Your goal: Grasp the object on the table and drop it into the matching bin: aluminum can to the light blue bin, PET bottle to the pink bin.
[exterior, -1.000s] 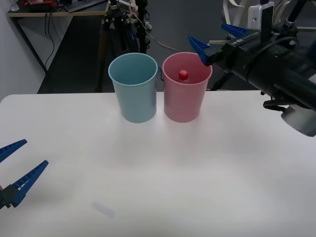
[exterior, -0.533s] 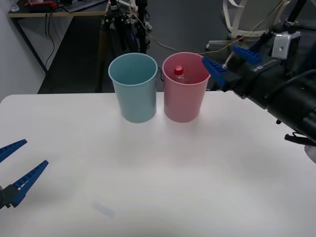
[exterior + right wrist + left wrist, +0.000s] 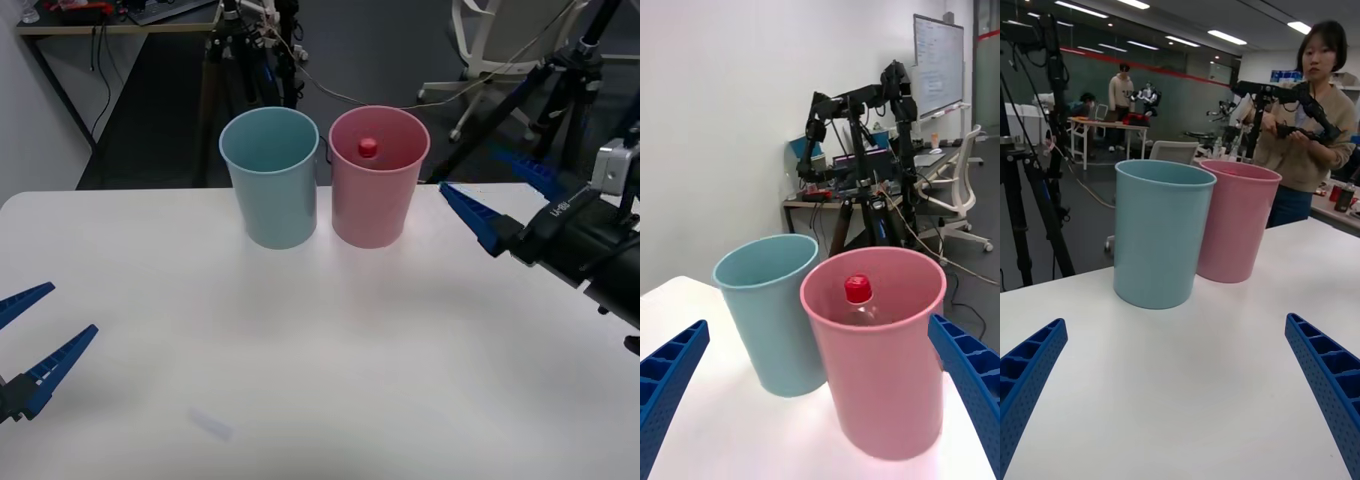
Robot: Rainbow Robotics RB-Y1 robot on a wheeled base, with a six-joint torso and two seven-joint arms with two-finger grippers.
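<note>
at the lower left of the front frame the left gripper [image 3: 28, 345] hung idle, blue ribbed fingers spread wide over the large white smooth table [image 3: 300, 350]. at the right edge the right gripper [image 3: 505, 200] was wide and empty. farther back, the small clear plastic red-capped bottle [image 3: 368, 148] stood inside the pink round plastic bin [image 3: 378, 200], beside the light blue round plastic bin [image 3: 272, 195]. the task looked finished.

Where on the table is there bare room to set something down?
The table is bare between the left gripper and right gripper, in front of the bins. It is crowded only where the blue bin and pink bin stand.
</note>
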